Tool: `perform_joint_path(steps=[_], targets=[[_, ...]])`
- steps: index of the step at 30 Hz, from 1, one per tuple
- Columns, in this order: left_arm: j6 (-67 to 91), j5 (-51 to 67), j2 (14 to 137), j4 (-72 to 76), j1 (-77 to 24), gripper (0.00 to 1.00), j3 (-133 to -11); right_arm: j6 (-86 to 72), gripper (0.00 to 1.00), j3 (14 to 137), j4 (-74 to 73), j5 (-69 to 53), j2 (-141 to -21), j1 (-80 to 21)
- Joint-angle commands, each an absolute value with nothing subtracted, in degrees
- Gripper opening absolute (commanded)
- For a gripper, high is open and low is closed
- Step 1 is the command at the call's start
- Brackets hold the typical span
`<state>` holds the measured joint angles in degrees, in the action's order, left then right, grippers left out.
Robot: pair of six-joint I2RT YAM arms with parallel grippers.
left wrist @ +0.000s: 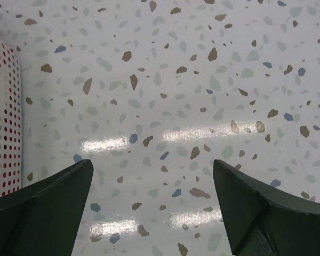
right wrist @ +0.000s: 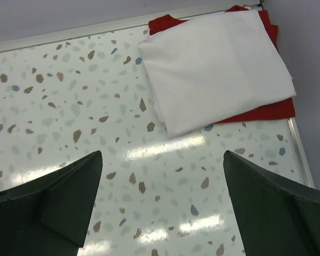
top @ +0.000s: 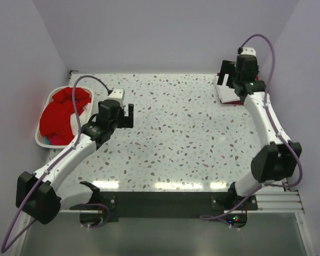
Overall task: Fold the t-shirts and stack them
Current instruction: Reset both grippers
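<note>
- At the far right corner, right tool (right wrist: 162, 156): jaws wide apart, clamped on nothing, poised above bare speckled tabletop (top: 186, 133) just short of the stack.
- Just beyond that tool, white t-shirt (right wrist: 218, 69): folded into a flat rectangle and lying on top of the stack, its near corner overhanging onto the tabletop.
- Beneath it, folded red t-shirt (right wrist: 266, 109): showing only as a red margin along the near, right and far sides of the white one.
- Right of the stack, wall (right wrist: 314, 80): close beside it, with a pale strip along the tabletop's edge between them.
- Toward the left side, left tool (left wrist: 152, 162): jaws likewise wide apart and gripping nothing, over bare tabletop.
- Left of that tool, basket (left wrist: 5, 122): white with a perforated wall, set at the tabletop's left edge and apart from the tool.
- Inside the basket, loose red t-shirts (top: 61, 114): heaped and unfolded.
- Across that heap, cable (top: 77, 106): the left arm's purple lead, arching over the red cloth in the top view.
</note>
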<state>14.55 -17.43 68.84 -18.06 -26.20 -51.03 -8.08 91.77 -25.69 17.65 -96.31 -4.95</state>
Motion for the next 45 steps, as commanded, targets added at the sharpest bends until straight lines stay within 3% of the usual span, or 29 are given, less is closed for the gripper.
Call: perform_joint_path(steps=[1, 11, 18, 28, 45], targets=[[17.7, -18.7, 63.1, -18.8, -25.8, 1.00, -51.8, -14.3, 0.99, 87.0, -33.4, 11.0, -81.9, -3.2], [20.7, -23.5, 43.4, -34.2, -25.8, 1.00, -58.0, -14.9, 0.99, 75.2, -47.6, 2.9, -44.7, -3.2], [22.7, -24.2, 32.8, -42.0, -25.8, 1.00, -62.3, -15.6, 0.99, 69.6, -52.8, 5.4, -29.0, -5.6], [26.5, -27.0, 20.3, -45.3, -25.8, 1.00, -57.5, -16.3, 0.99, 66.5, -54.1, 6.4, -20.4, -7.2], [33.3, -28.5, 15.6, -42.7, -25.8, 1.00, -49.9, -16.3, 0.99, 62.8, -53.7, 8.5, -15.8, -9.0]])
